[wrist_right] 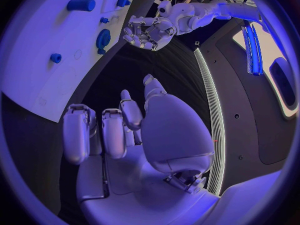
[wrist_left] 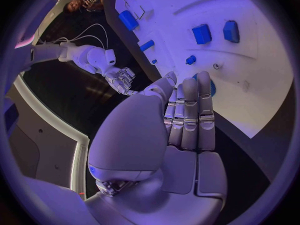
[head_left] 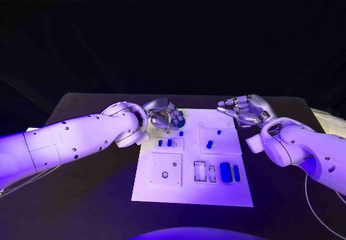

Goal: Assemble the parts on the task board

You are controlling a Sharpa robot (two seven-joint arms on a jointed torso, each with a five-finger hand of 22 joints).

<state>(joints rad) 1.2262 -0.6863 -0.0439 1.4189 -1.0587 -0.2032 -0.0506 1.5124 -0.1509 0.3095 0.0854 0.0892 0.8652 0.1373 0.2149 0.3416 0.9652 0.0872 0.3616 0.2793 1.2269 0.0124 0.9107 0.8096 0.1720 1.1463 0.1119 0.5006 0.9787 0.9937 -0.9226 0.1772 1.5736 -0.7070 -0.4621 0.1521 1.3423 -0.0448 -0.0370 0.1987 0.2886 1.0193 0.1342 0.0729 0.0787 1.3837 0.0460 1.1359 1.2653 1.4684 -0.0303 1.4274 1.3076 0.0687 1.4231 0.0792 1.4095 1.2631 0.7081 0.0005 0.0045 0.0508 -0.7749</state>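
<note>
Left hand (head_left: 166, 118) hovers at the task board's (head_left: 193, 192) far corner, fingers held straight together over a round blue part (wrist_right: 103, 39), not clearly gripping. Right hand (head_left: 244, 110) sits curled, holding nothing, by the far right corner; small blue parts (head_left: 209, 144) lie nearer between them.

The head camera looks steeply down from above the near edge of the black table (head_left: 86, 200), far enough off to take in the whole flat white task board (head_left: 194, 192) with both white arms reaching in from the sides. Each wrist camera sits close behind its own silver many-fingered hand, the left hand (wrist_left: 187, 115) and the right hand (wrist_right: 112, 127), facing out along the fingers toward the board's far end. Both wrist views share that end of the board and each catches the opposite hand across it.
</note>
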